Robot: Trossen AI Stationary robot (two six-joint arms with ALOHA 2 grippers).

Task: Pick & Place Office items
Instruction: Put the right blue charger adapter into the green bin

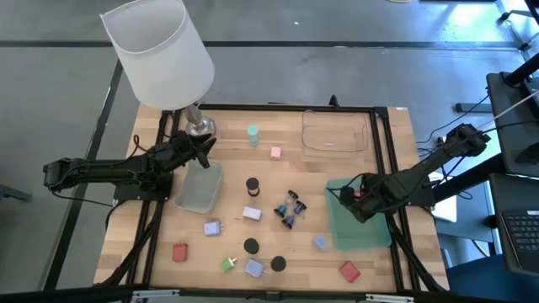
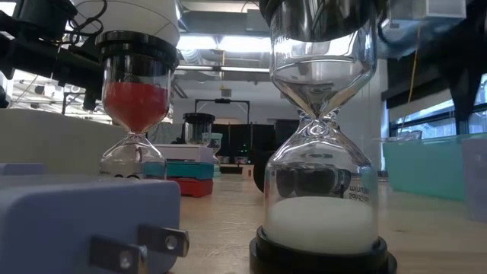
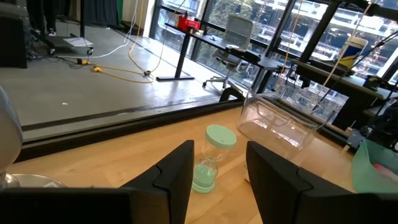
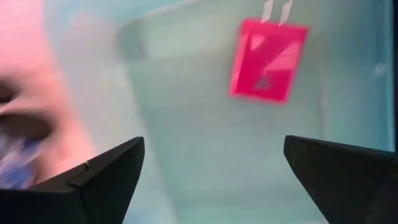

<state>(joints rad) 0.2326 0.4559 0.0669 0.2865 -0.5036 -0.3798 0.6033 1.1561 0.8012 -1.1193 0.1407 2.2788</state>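
1. Hovering over the green tray (image 1: pixel 364 236) at the table's right side, the right gripper (image 4: pixel 214 180) has its fingers (image 4: pixel 106 177) spread wide apart, gripping nothing.
2. A red plug block (image 4: pixel 267 59) lies on the tray floor just beyond the fingertips, between them, apart from both.
3. Across the table, the left gripper (image 3: pixel 219 171) waits part open, empty, near the lamp (image 1: pixel 160 55).

you see a pale matt wood table (image 1: pixel 278 181), a clear glossy plastic tray (image 1: pixel 335 133), translucent green plastic trays (image 1: pixel 200 187), and smooth glass hourglasses (image 2: pixel 323 144).
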